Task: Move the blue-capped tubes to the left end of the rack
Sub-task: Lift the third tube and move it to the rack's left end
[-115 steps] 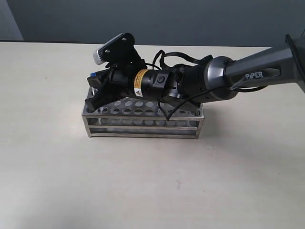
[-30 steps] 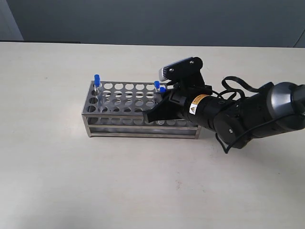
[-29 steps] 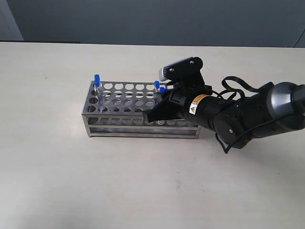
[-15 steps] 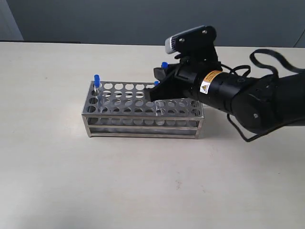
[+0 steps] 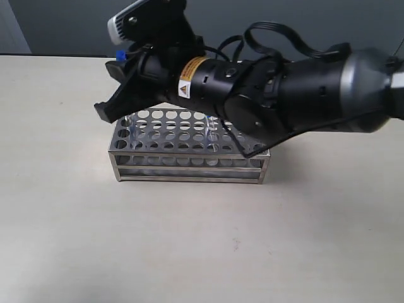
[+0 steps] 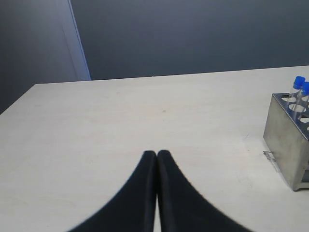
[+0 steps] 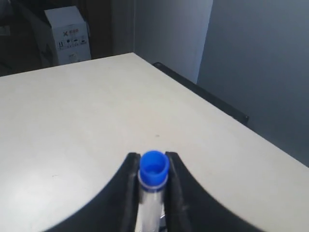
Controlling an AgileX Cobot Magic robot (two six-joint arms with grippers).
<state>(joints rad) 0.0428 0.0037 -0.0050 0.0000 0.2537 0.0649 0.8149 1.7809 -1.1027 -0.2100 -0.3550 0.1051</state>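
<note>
Blue-capped tube (image 7: 150,195) is hanging clenched in the right gripper (image 7: 151,157), cap up and roughly upright, over the rack's (image 5: 189,166) left end, so the coming move is looking like a straight drop; left gripper (image 6: 157,155) is sitting closed, well off left.

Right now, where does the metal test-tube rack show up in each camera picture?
Exterior view: the rack stands at the centre, on the table.
Left wrist view: the rack's end is at the right edge, holding two blue-capped tubes.
Right wrist view: not in it.
Shared landmark: the pale tabletop.
</note>
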